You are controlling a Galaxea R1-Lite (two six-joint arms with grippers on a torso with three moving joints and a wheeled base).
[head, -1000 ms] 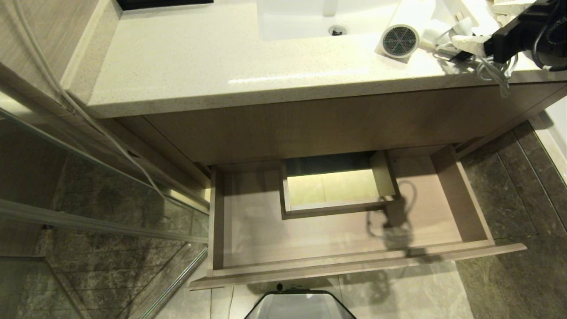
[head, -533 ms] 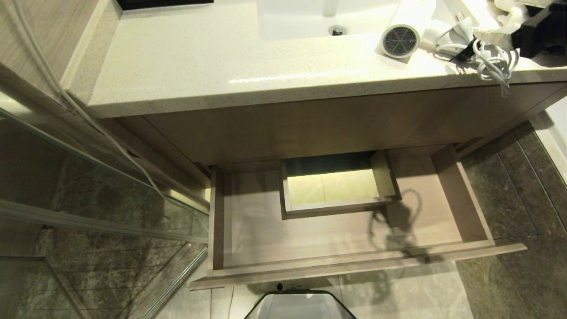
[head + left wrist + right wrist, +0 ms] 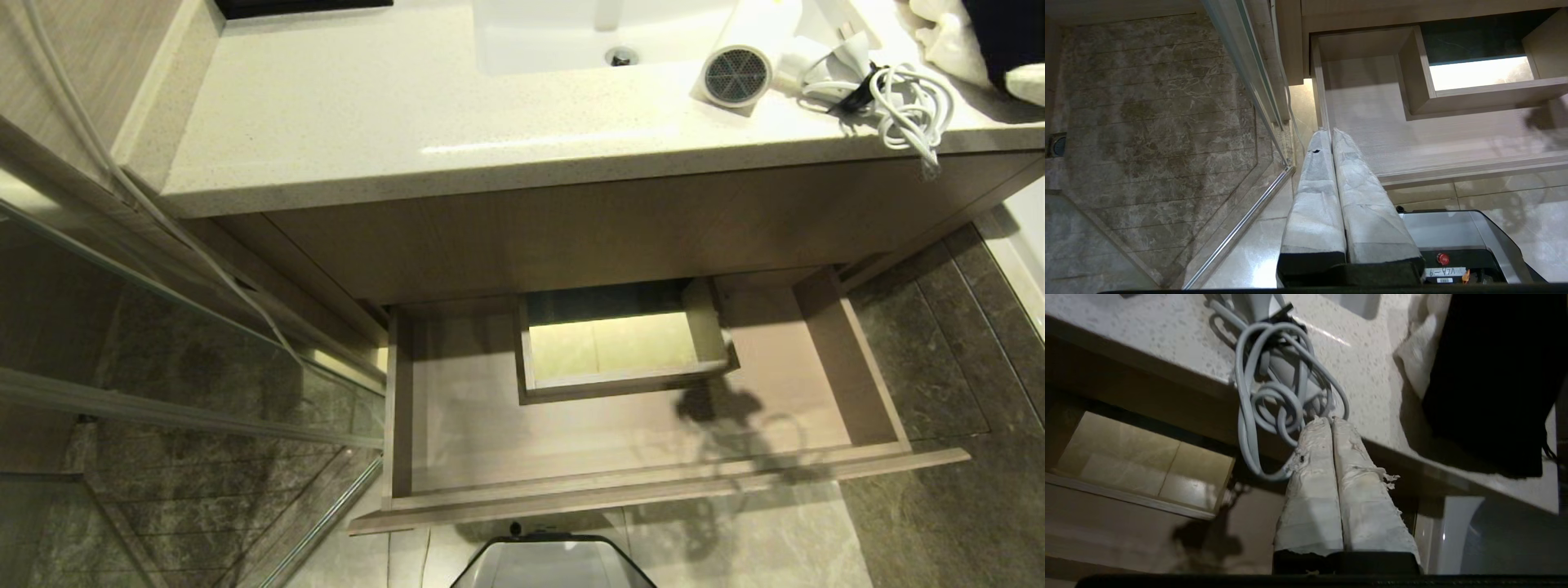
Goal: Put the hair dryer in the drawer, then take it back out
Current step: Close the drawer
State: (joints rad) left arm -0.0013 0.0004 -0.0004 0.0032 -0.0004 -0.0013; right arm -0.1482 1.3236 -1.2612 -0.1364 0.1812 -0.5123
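Right claw [image 3: 1331, 420] pressed shut on nothing, hanging by the cord loops. Hair dryer [image 3: 747, 61] up on the counter [image 3: 367, 122], upper right — drawer [image 3: 637, 408] open below. Could snag that dangling cord and drag everything off the edge.

Right pincer [image 3: 1332, 420] closed, empty; left pincer [image 3: 1329, 132] closed, parked low.

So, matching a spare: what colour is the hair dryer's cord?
White; the cord shows best in the head view, coiled on the counter.
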